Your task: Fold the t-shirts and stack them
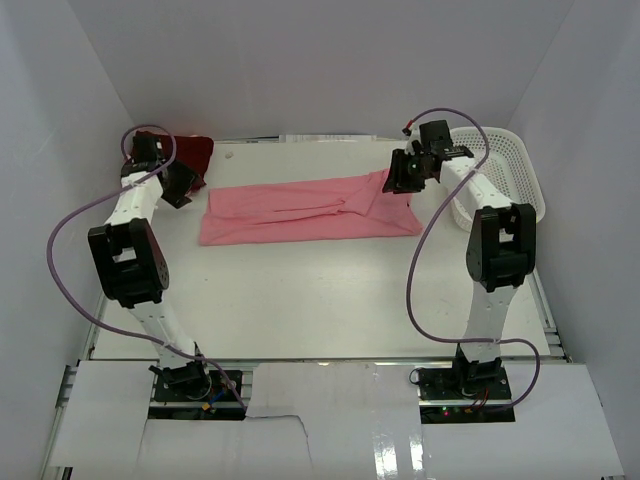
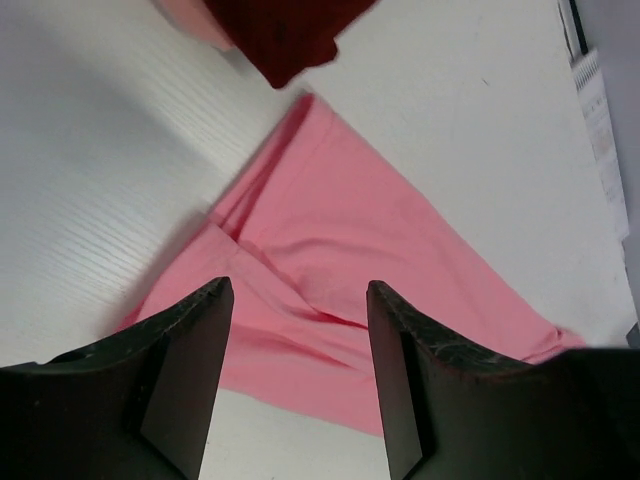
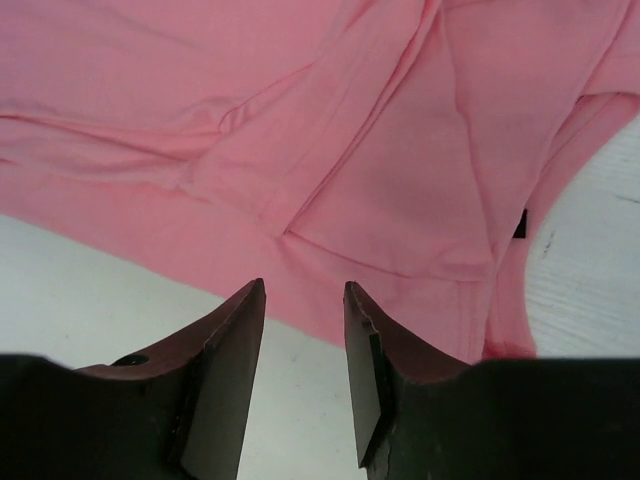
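- Left fingers point(image 1: 182, 190): at 10 o'clock on the desk point(image 1: 320, 300), spread wide and gripping nothing. The left wrist view shows pink cloth through the gap.
- Maroon shirt point(image 1: 190, 150): a folded pile in the far-left corner at 11 o'clock, against the back wall and just beside the left fingers. Walls shut it in on two sides.
- Pink shirt point(image 1: 300, 210): a long flat band across the far half at 12 o'clock, running from the left fingers to the right fingers. Its left end is near the maroon shirt. From its near edge toward 6 o'clock the desk is bare as far as the arm bases.
- Right fingers point(image 1: 400, 180): at 1 o'clock over the pink shirt's right end, parted less widely and gripping nothing. The right wrist view shows the creases, the layered folds and a small dark tab point(image 3: 520, 222) at the hem, too small to read.
- Basket point(image 1: 500, 170): white mesh at 2 o'clock, against the right wall and just beside the right arm.
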